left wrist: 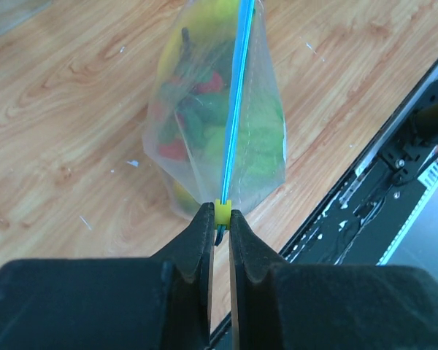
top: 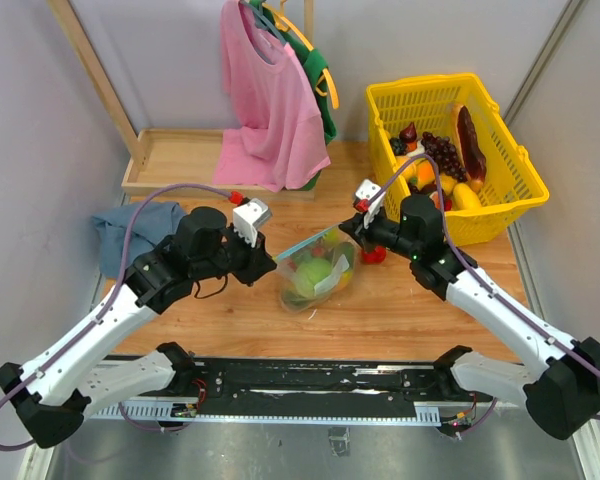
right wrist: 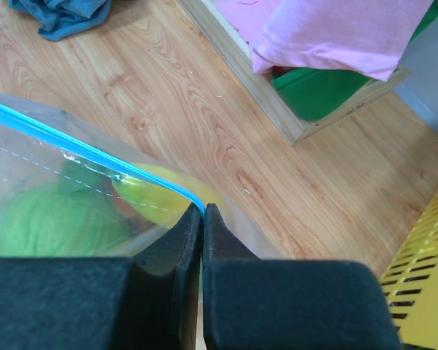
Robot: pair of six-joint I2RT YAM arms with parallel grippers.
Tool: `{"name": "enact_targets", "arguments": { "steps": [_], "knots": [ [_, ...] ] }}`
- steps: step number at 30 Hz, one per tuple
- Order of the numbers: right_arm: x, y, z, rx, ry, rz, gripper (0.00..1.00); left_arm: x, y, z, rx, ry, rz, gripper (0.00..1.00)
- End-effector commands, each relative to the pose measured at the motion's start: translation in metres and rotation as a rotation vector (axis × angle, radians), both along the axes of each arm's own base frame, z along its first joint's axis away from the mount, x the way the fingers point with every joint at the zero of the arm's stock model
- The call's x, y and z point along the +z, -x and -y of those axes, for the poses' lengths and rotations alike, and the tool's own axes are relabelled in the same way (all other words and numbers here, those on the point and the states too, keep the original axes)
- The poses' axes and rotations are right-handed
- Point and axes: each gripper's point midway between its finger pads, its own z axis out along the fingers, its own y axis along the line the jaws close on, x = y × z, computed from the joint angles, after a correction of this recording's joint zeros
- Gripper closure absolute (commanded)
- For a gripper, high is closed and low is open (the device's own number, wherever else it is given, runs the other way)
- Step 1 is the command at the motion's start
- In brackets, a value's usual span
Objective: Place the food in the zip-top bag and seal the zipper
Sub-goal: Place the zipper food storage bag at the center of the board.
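From above, the zip-top bag point(top: 320, 268) of food point(top: 305, 284) lies on the table point(top: 390, 320) between both arms. Left wrist — the left gripper point(left wrist: 220, 217) pinches the zipper point(left wrist: 237, 109). Right wrist — the right gripper point(right wrist: 203, 213), fingers pressed together, nips the bag's corner.

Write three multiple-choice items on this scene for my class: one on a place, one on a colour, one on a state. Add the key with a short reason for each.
1. The yellow basket stands: A) at the far right of the table; B) at its near left; C) at its middle.
2. The zipper of the zip-top bag is: A) red; B) white; C) teal-blue.
3. The left gripper is: A) wide open; B) shut on the zipper's end; C) lifted over the basket.
Key: 1 A, the top view shows it far right. 2 C, a blue strip runs along the bag's mouth. 3 B, the left wrist view shows it clamped on the strip's end.
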Motion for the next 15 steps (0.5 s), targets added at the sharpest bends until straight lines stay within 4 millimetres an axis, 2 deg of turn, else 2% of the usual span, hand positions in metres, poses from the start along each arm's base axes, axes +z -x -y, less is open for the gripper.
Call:
{"name": "enact_targets", "arguments": {
  "steps": [1, 5, 8, 10, 15],
  "knots": [
    [0.03, -0.026, 0.0, -0.062, -0.06, 0.061, 0.99, -0.01, 0.01, -0.011, 0.127, 0.078, -0.098, 1.0],
    [0.039, -0.025, -0.014, -0.007, -0.103, 0.026, 0.97, -0.018, 0.0, -0.013, 0.201, 0.136, -0.109, 1.0],
    [0.051, -0.02, -0.012, -0.014, -0.108, -0.011, 0.74, -0.018, -0.013, -0.026, 0.294, 0.145, -0.079, 1.0],
    [0.058, -0.016, -0.005, -0.032, -0.101, -0.007, 0.63, -0.022, -0.02, -0.033, 0.343, 0.16, -0.074, 1.0],
    [0.063, -0.01, 0.035, -0.194, -0.048, 0.042, 0.39, -0.052, -0.034, -0.049, 0.457, 0.195, -0.145, 1.0]
  ]
}}
